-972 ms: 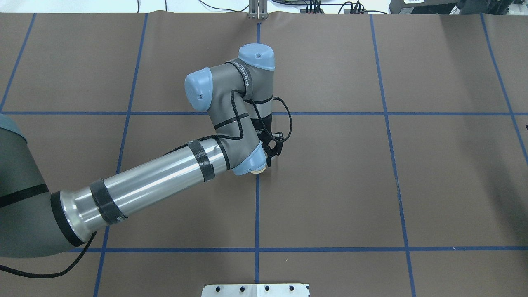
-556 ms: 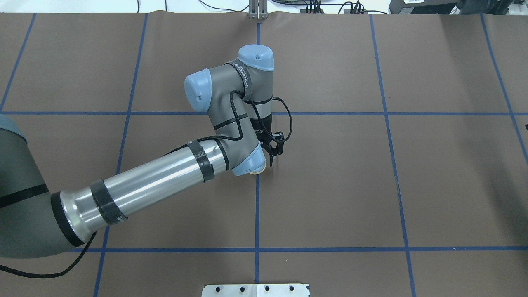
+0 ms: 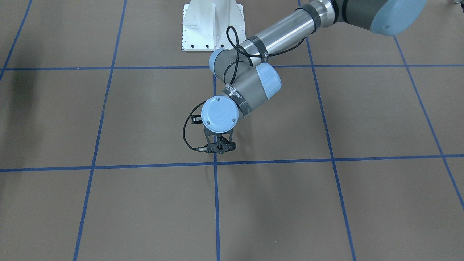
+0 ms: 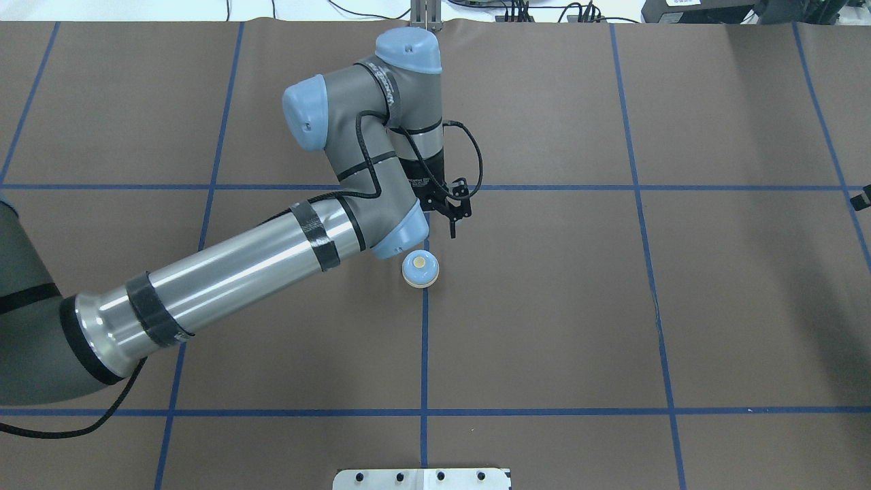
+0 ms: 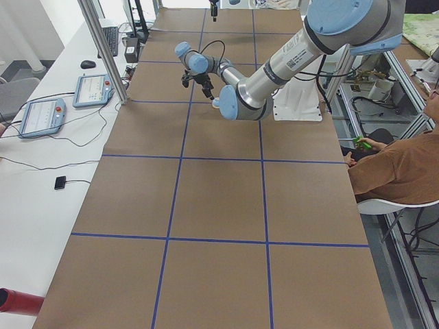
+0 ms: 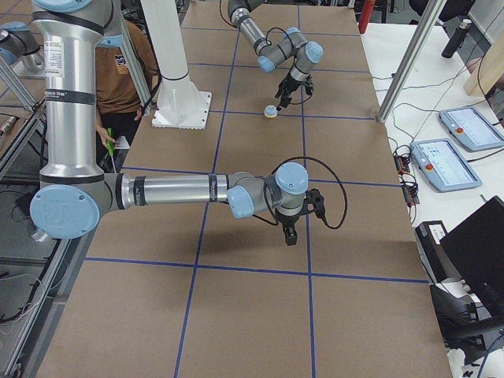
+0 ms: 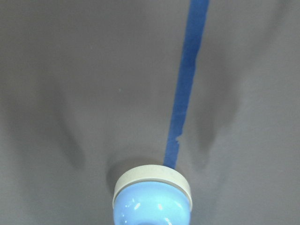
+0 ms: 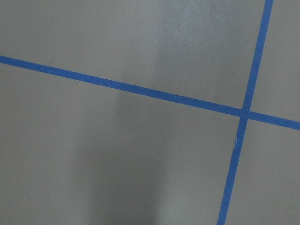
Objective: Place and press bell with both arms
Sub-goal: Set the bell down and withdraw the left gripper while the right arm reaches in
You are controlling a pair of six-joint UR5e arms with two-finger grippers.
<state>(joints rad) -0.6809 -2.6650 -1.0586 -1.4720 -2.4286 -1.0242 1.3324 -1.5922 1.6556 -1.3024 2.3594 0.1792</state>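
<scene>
Bell (image 4: 420, 269) now uncovered mid-table, well clear of every edge, since the left gripper (image 4: 450, 218) has lifted off toward the far edge, jaws apart and empty, so placing looks done and pressing remains; right gripper (image 6: 290, 231) hangs well apart, its jaw state impossible to tell.

table (image 4: 544, 306): brown cover, blue tape grid (image 4: 424, 354)
bell (image 4: 420, 269): upright on centre tape line, mid-table, away from all edges
pedestal base (image 3: 212, 29): white, middle of robot-side edge
</scene>
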